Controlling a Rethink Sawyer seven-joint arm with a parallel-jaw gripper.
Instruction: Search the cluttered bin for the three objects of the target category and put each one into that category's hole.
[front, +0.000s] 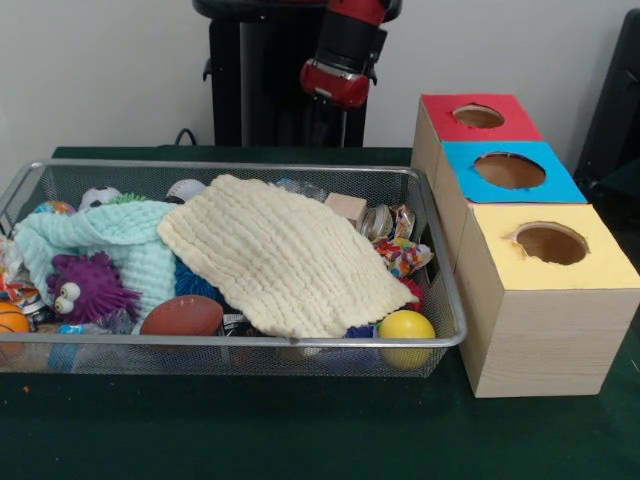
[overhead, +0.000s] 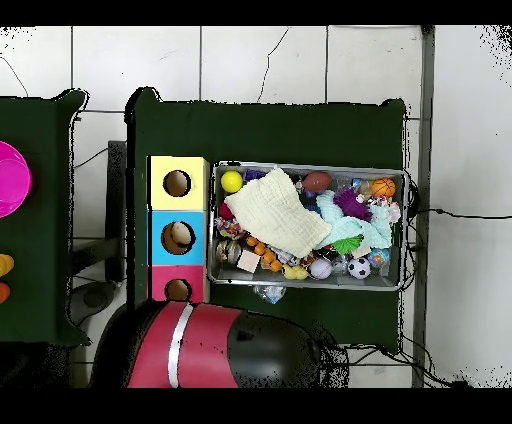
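- The wire bin (front: 440, 262) sits on the green table (front: 300, 430), packed with toys and cloth.
- A cream cloth (front: 285, 255) lies spread over the middle of the heap, hiding whatever is under it.
- A pale green cloth (front: 120, 240) is bunched to its left in the front view, with a purple spiky toy (front: 88, 287) with big eyes resting against it.
- A small brown football (front: 182, 316) leans on the near wall, and a yellow ball (front: 406, 327) sits in the near right corner.
- A little wooden block (front: 347, 208) and some shiny wrapped bits lie towards the far right of the bin.
- Three wooden boxes stand in a row just beside the bin: the yellow box (front: 560, 300), the blue box (front: 480, 190), the red box (front: 440, 118), each with a round hole on top.
- From overhead, something pale shows inside the blue box's hole.
- The red and black arm (front: 343, 55) hangs behind the bin, its hand about level with the rim; I cannot tell how its claw stands.
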